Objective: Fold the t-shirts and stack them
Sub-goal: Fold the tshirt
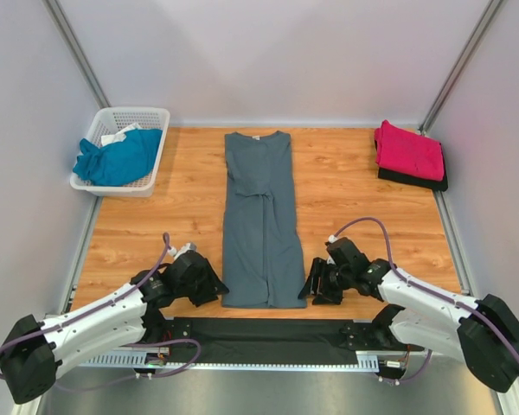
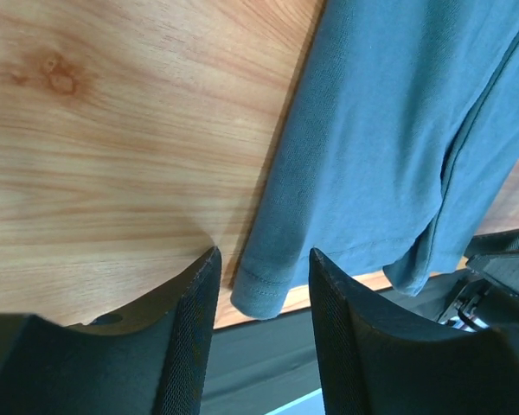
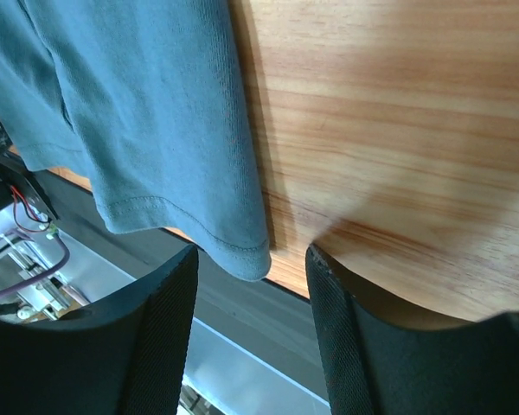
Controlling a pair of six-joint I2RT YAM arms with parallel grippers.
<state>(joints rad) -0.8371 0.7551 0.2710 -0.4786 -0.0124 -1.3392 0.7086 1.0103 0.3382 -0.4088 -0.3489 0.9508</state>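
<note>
The slate-grey t-shirt lies in a long narrow strip down the middle of the table, sides folded in, collar at the far end. My left gripper is open at its near left hem corner, which lies between the jaws. My right gripper is open at the near right hem corner, also between the jaws. A folded magenta-pink t-shirt rests on a dark folded garment at the far right. A teal-blue t-shirt is bunched in the basket.
The white lattice basket stands at the far left corner. A black mat and metal rail run along the near table edge between the arm bases. Grey walls enclose the table on three sides.
</note>
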